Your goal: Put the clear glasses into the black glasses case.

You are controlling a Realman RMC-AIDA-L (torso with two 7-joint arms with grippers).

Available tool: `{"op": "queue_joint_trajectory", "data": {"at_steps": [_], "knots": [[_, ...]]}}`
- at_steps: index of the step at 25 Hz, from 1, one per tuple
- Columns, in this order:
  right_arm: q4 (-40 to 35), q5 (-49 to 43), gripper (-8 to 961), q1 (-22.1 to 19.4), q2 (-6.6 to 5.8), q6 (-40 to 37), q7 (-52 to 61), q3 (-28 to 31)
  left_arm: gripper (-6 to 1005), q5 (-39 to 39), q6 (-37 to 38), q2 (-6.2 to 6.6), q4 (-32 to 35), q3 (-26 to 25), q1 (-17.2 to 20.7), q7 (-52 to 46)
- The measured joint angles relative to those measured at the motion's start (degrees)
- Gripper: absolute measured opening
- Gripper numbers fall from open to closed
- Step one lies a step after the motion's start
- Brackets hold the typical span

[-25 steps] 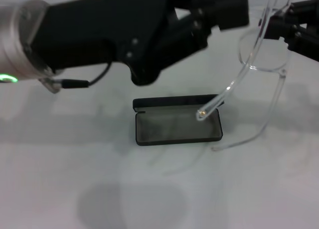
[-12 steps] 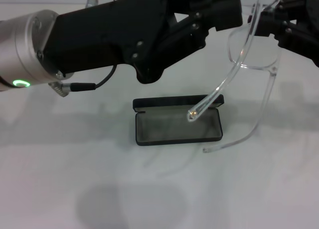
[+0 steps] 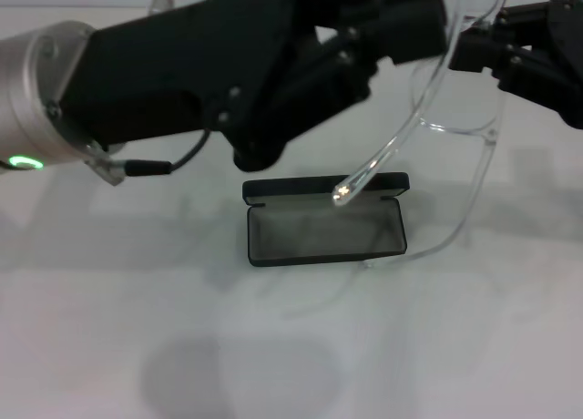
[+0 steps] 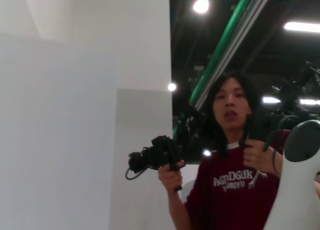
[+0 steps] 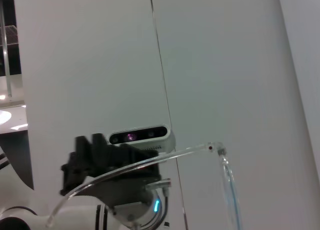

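The black glasses case (image 3: 326, 226) lies open on the white table (image 3: 137, 328). Above it hang the clear glasses (image 3: 437, 127), arms unfolded and one tip over the case, pinched by the right gripper (image 3: 474, 50). The left gripper (image 3: 414, 23) is right at the frame; I cannot tell whether it grips.

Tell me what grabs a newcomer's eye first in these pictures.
The clear glasses hang in the air with both arms unfolded, held up at the right pincer above the table. Below them the black glasses case lies open on the white table. The bulky left pincer crowds in beside the lens.
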Motion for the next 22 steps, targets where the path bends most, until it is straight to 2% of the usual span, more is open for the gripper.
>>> {"op": "queue_joint_trajectory", "data": {"at_steps": [9,18,22], "knots": [[2.5,1.3,100,3.0,0.28,0.8,-0.3,-1.3,76,1.3,-0.4,-0.06,-2.1,1.5,-0.4,0.7],[3.4,4.8,100,3.6,0.29,0.6,-0.2,-4.8,75,1.1,-0.6,-0.02,-7.8,1.2,-0.8,6.4],[3.5,4.8,100,3.7,0.37,1.0,-0.1,-5.4,75,1.2,-1.5,-0.06,-8.4,1.3,-0.8,7.7]]}}
